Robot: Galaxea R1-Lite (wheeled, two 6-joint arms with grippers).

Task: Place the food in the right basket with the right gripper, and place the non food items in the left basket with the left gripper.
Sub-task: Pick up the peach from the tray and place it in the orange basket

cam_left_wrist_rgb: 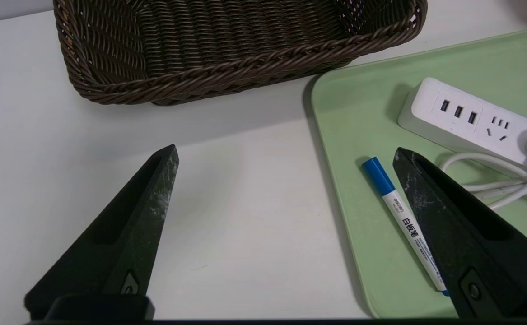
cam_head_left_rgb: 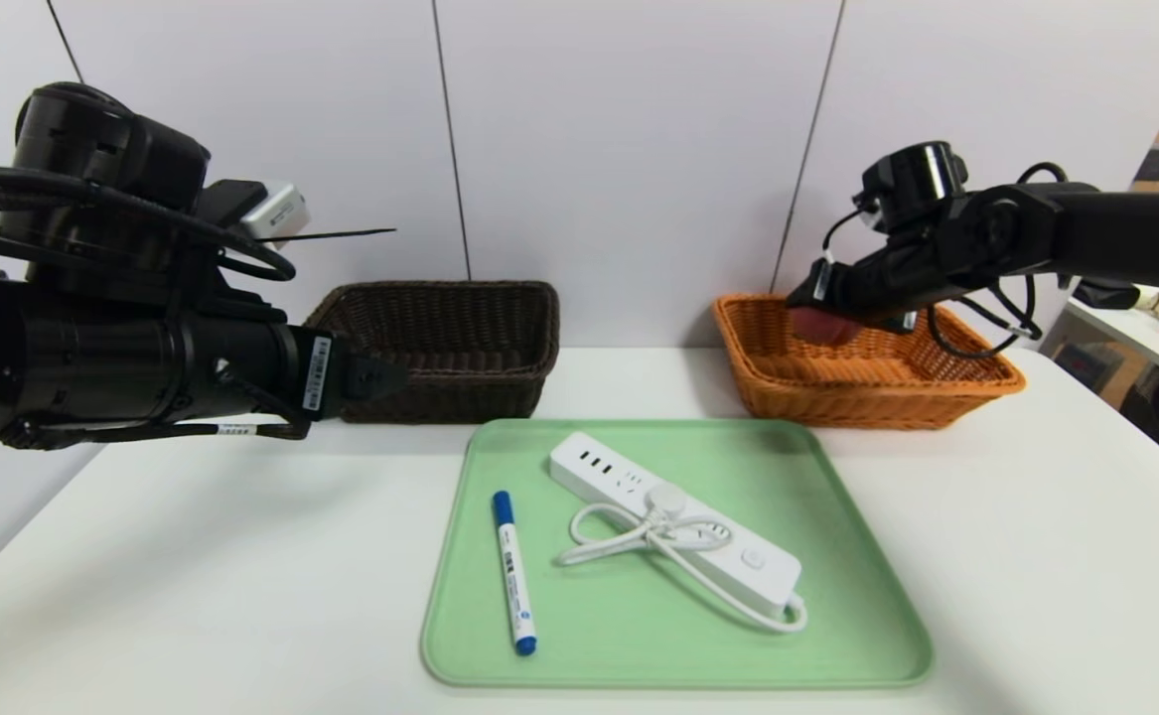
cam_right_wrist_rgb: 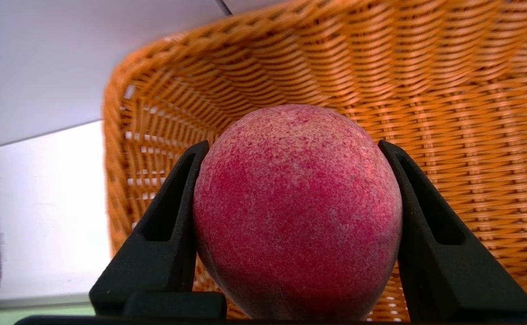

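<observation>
Head view. A white table (cam_head_left_rgb: 192, 556) carries a green tray (cam_head_left_rgb: 867, 596) at the near centre. On the tray lie a marker (cam_head_left_rgb: 513, 573), left, and a power strip (cam_head_left_rgb: 673, 521) with its bundled cord, right. The dark brown basket (cam_head_left_rgb: 450, 343) stands at the far left, the orange basket (cam_head_left_rgb: 867, 382) at the far right. The right gripper (cam_head_left_rgb: 822, 316) hangs over the orange basket, clamped on a peach (cam_head_left_rgb: 822, 326). The left gripper (cam_head_left_rgb: 380, 377) is raised at the left, in front of the dark basket.

Left wrist view. The left gripper (cam_left_wrist_rgb: 286, 155) has its jaws spread wide and holds nothing. Beyond the fingers (cam_left_wrist_rgb: 150, 203) lie the dark basket (cam_left_wrist_rgb: 227, 67), the marker (cam_left_wrist_rgb: 398, 212) and the power strip (cam_left_wrist_rgb: 466, 119) on the tray (cam_left_wrist_rgb: 353, 149).

Right wrist view. The right gripper (cam_right_wrist_rgb: 292, 146) grips the peach (cam_right_wrist_rgb: 297, 212) between both fingers (cam_right_wrist_rgb: 173, 225), above the inside of the orange basket (cam_right_wrist_rgb: 448, 113).
</observation>
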